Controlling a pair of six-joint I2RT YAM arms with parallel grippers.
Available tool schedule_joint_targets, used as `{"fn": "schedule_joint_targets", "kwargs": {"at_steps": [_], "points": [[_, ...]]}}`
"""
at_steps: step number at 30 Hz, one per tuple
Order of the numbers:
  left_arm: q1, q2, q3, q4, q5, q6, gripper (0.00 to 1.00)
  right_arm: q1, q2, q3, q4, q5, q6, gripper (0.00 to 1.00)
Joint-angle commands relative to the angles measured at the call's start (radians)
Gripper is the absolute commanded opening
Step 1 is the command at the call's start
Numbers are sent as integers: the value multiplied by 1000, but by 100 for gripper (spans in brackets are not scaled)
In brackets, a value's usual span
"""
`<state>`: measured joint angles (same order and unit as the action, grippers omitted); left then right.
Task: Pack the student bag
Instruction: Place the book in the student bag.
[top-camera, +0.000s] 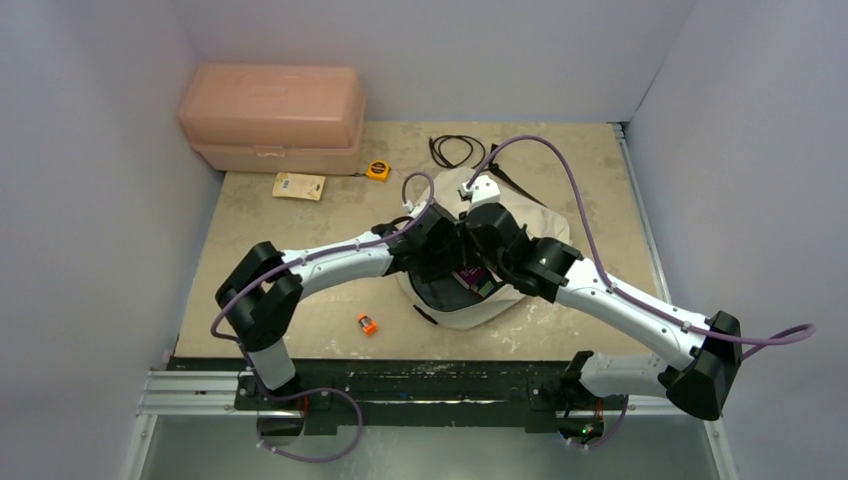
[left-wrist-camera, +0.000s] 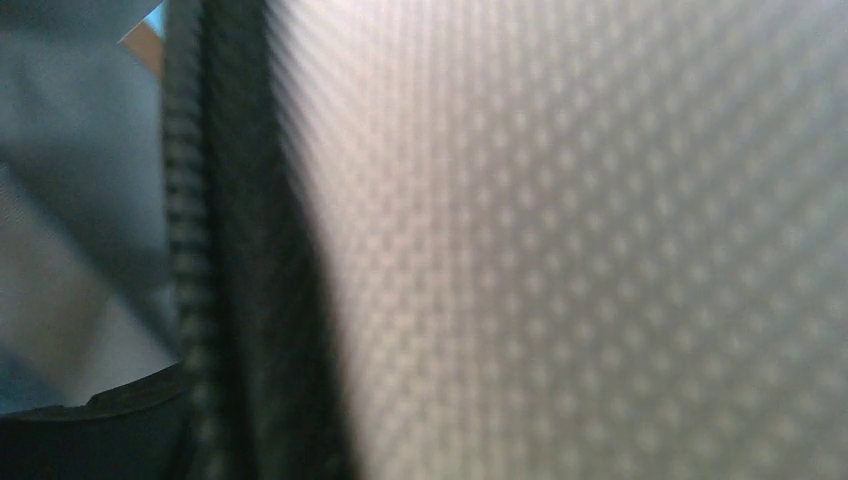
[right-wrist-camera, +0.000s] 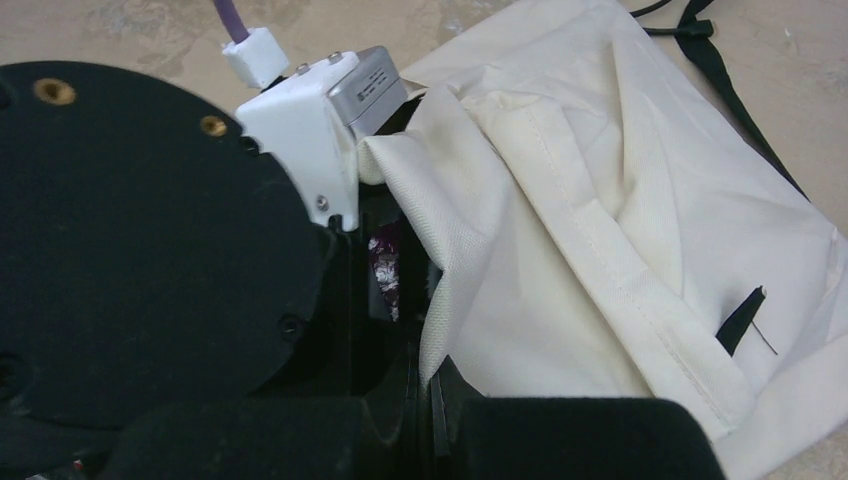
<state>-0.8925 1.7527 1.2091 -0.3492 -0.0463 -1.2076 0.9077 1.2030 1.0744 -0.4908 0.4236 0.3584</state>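
The cream student bag (top-camera: 510, 300) lies in the middle of the table, its opening facing the arms. My right gripper (right-wrist-camera: 425, 400) is shut on the cream edge of the bag's opening (right-wrist-camera: 440, 300) and holds it up. My left gripper (top-camera: 440, 250) reaches into the opening beside it; its fingers are hidden. The left wrist view is filled by blurred bag fabric (left-wrist-camera: 600, 250) and a black zipper line (left-wrist-camera: 185, 250). A purple patterned item (right-wrist-camera: 385, 270) shows inside the bag, also seen from above (top-camera: 478, 280). The left arm's wrist (right-wrist-camera: 150, 250) fills the left of the right wrist view.
A pink plastic box (top-camera: 272, 118) stands at the back left. A yellow tape measure (top-camera: 377, 170), a yellow packet (top-camera: 299, 186) and a black cable (top-camera: 455, 150) lie behind the bag. A small orange object (top-camera: 367, 323) lies near the front edge.
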Motion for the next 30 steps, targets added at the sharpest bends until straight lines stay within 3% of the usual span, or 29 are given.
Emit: {"fn": "schedule_joint_targets", "kwargs": {"at_steps": [1,6,11,14,22,27,30], "points": [[-8,-147,-102,40,29,98,72,2,-38,-5,47,-21,4,0],[-7,-261,-231,112,19,134,71,2,-33,-8,46,-25,9,0],[-3,-210,-236,201,39,142,35,2,-22,0,37,-41,18,0],[-2,-122,-167,180,42,140,24,2,-24,7,25,-46,25,0],[-2,22,53,147,130,149,19,2,-36,-6,17,-38,36,0],[2,-77,-74,133,94,115,23,2,-18,-25,34,-57,54,0],[15,-171,-194,124,103,77,32,2,5,-31,39,-88,63,0]]}}
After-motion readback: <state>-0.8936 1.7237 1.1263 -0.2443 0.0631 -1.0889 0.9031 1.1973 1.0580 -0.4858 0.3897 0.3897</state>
